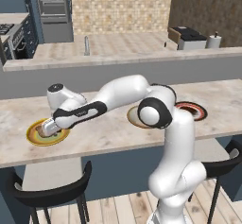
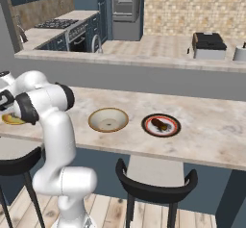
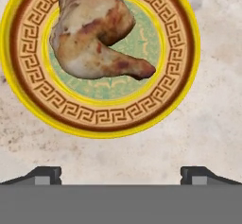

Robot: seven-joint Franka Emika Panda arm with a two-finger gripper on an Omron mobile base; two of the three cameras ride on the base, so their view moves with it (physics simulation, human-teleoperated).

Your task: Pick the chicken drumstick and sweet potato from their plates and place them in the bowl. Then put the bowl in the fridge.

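Observation:
The golden-brown chicken drumstick (image 3: pixel 94 34) lies on a flat plate with a yellow rim (image 3: pixel 108 124) at the left end of the counter (image 1: pixel 108 133). My gripper (image 3: pixel 120 176) hangs just above that plate (image 1: pixel 33 138), open, with nothing between its fingertips (image 3: pixel 45 175); it (image 1: pixel 48 128) is reached far out to the left. The beige bowl (image 2: pixel 108 120) with a brown rim stands empty mid-counter, half hidden behind my arm in the left base view (image 1: pixel 133 116). To its right, the dark sweet potato (image 2: pixel 161 124) rests on a dark-rimmed plate (image 2: pixel 173 132). The steel fridge (image 2: pixel 125 1) stands against the back wall.
Black bar stools (image 1: pixel 52 192) (image 2: pixel 156 186) stand in front of the counter. Behind it runs a raised grey ledge (image 1: pixel 123 60), then a back counter with a faucet (image 1: pixel 86 46) and a black and white appliance (image 2: pixel 209 45). A stove (image 2: pixel 62 25) is at the far left.

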